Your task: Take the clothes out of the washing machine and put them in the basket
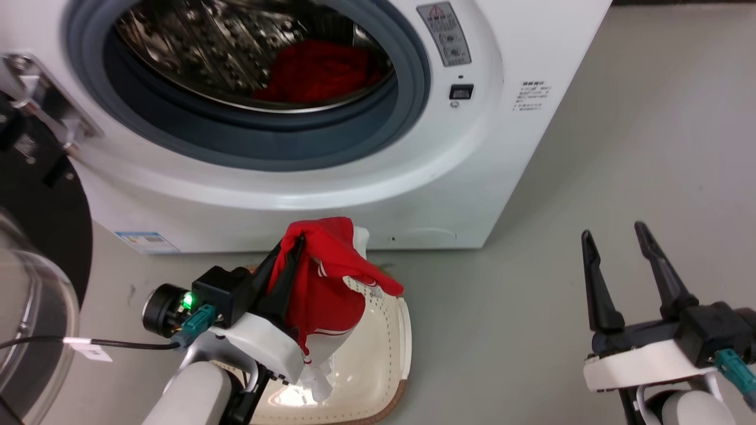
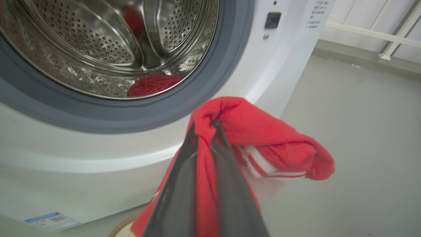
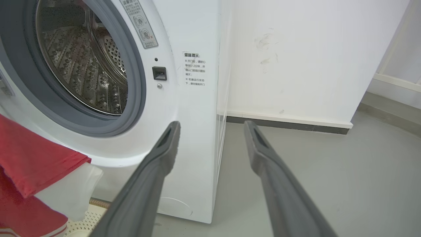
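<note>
Over the basket, just in front of the washing machine: left gripper is clamped on a red garment with white trim. Cloth is pinched between both fingers near the tips and bunches over them. The rest drapes down the right side of the gripper towards the basket's inside. Can't tell whether the lowest fold touches the basket's base.

Left wrist view agrees: left gripper has its fingers closed on the red garment, with white stripes showing on the hanging fold.

Second red garment lies at the bottom of the drum, right of centre, behind the grey seal. It also shows low in the drum from the left wrist.

Door is swung open at the left. The basket sits on the floor close to the machine's front panel.

Right gripper is off to the right over bare floor, well apart from the basket, fingers spread with nothing between them. Its wrist view shows the same gap, looking at the machine's right front corner.
</note>
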Robot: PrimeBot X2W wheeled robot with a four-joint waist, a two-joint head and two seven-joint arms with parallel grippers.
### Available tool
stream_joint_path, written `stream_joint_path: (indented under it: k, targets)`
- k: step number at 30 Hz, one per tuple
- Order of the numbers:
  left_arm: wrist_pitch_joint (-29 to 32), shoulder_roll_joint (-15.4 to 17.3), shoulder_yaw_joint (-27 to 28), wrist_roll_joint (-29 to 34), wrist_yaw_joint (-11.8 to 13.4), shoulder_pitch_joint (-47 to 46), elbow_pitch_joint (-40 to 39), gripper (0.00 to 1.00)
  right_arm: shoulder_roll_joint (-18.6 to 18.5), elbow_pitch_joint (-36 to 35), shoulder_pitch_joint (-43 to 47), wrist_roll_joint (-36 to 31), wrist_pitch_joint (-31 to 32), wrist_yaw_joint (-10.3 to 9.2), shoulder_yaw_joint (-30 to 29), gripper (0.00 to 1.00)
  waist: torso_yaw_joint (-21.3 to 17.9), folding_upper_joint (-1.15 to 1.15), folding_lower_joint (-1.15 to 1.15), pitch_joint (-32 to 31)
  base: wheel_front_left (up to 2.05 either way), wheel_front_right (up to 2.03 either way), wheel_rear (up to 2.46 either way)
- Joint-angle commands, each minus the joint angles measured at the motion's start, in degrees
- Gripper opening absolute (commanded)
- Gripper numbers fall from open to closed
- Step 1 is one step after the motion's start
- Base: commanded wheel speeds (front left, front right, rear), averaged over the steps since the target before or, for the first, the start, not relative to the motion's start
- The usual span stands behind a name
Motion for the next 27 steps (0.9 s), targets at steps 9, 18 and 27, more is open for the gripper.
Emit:
stream_joint_path:
  k: [9,18,27]
  targets:
    - [-3.90,-2.72,-1.00,-0.97,-2.71,-7.14,18.13,0.00,0.04,-1.85,-6.19,0.31,-0.12,-0.04,-0.63,1.00,-3.14,0.00,0.00,13.04,0.00,0.00,0.00]
    - [-5.76,-4.63,-1.69,-1.39,-4.68,-16.69,37.53,0.00,0.05,-3.23,-10.71,1.62,-0.12,-0.04,-1.02,1.00,-5.58,0.00,0.00,22.51,0.00,0.00,0.00]
    - [-4.71,-5.75,-4.27,0.15,-5.36,-27.94,55.80,0.00,0.06,-5.02,-13.89,2.17,-0.12,-0.04,-2.04,1.00,-6.82,0.00,0.00,30.44,0.00,0.00,0.00]
